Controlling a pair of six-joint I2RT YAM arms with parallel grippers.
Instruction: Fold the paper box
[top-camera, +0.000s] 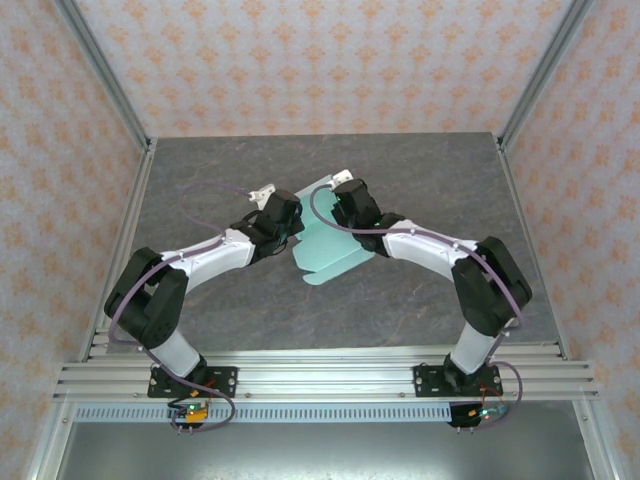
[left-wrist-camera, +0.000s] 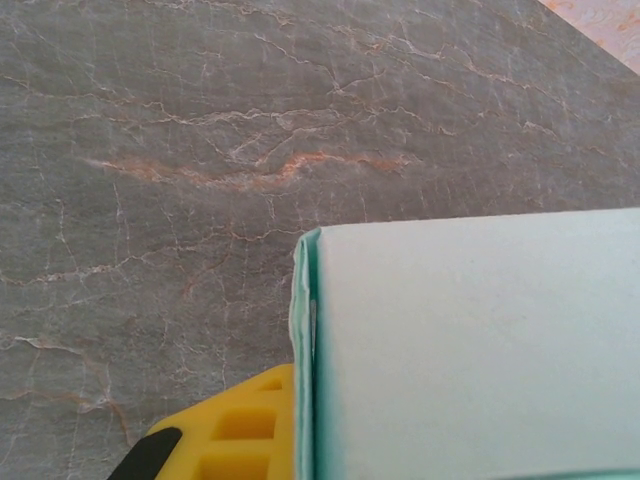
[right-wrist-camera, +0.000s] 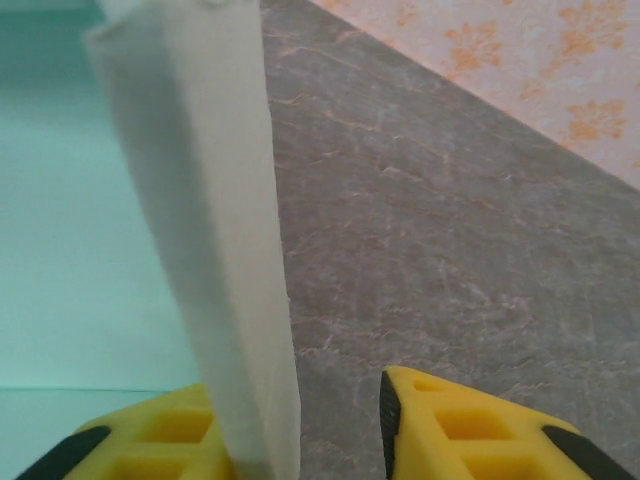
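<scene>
Near the middle of the table (top-camera: 400, 170), between the two arms, sits the paper box (top-camera: 335, 255), partly folded with one flap raised. The left gripper (top-camera: 296, 238) is pinched tight on its folded edge. The right gripper (right-wrist-camera: 310, 400) stands partly apart, the flap against one jaw and clear of the other

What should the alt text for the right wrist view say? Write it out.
A pale flap of the paper box stands upright between the yellow fingers of the open right claw, resting against one and clear of the other. Grey marbled table lies beyond.
</scene>
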